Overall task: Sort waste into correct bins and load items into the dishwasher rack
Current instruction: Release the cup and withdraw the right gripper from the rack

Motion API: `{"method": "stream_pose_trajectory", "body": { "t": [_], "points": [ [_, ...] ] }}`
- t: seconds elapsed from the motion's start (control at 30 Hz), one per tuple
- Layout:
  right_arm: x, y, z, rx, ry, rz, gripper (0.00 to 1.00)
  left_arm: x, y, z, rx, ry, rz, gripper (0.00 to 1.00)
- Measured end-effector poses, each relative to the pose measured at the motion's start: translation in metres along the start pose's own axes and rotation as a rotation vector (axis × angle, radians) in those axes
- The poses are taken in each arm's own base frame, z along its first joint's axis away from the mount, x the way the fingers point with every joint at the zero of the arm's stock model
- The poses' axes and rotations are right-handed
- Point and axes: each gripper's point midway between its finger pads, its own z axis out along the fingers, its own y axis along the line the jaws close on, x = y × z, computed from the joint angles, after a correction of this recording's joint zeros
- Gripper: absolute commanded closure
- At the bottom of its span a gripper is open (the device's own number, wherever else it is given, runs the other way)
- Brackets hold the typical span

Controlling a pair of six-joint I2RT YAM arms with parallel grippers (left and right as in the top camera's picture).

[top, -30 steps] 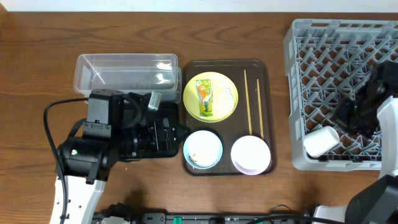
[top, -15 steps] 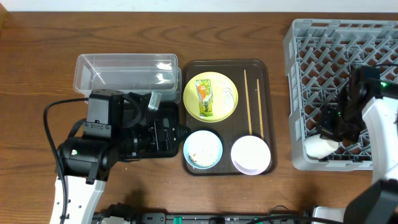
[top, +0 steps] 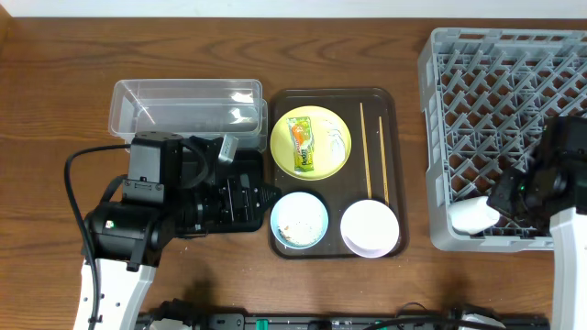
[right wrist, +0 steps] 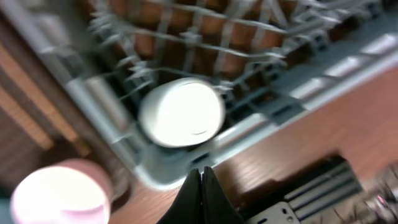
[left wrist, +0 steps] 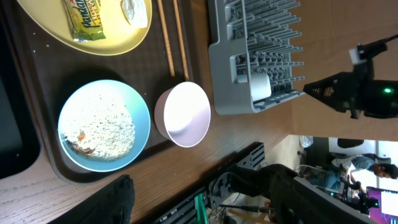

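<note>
The pale-yellow plate [top: 316, 124] on the brown tray holds the snack wrapper [top: 304, 145] and a white scrap [top: 336, 137]. Two chopsticks [top: 368, 151] lie beside it. The light-blue bowl [top: 299, 220] holds rice-like bits; it also shows in the left wrist view [left wrist: 104, 124]. The white bowl [top: 371, 227] stands next to it. My left gripper [top: 263, 194] is open and empty over the black container [top: 240, 220], beside the clear tub [top: 183, 105]. My right gripper [right wrist: 202, 190] is shut and empty at the grey rack's [top: 504, 101] front edge.
A white cup [top: 472, 215] lies on its side in the rack's front left corner, also in the right wrist view [right wrist: 182, 112]. The brown tray [top: 390, 128] sits between the bins and the rack. My left arm's base covers much of the black container.
My right arm has swung over the rack's front part and now sits further right and nearer the front edge. The white cup lies still in the corner. The left arm has not moved.
</note>
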Motion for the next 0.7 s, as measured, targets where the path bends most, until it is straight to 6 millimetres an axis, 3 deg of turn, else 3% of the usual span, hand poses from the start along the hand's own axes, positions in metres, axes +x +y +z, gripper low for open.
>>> {"method": "stream_pose_trajectory", "body": {
  "t": [0.2, 0.33, 0.47, 0.7],
  "points": [
    [0.008, -0.009, 0.046, 0.101, 0.075, 0.045, 0.99, 0.000, 0.000, 0.000, 0.000, 0.000, 0.000, 0.28],
    [0.011, 0.001, 0.068, 0.075, 0.129, 0.042, 0.99, 0.000, 0.000, 0.000, 0.000, 0.000, 0.000, 0.28],
    [0.008, 0.024, 0.071, -0.037, 0.139, -0.008, 0.99, 0.000, 0.000, 0.000, 0.000, 0.000, 0.000, 0.28],
    [0.033, 0.063, 0.058, -0.231, 0.222, -0.123, 0.99, 0.000, 0.000, 0.000, 0.000, 0.000, 0.000, 0.27]
  ]
}}
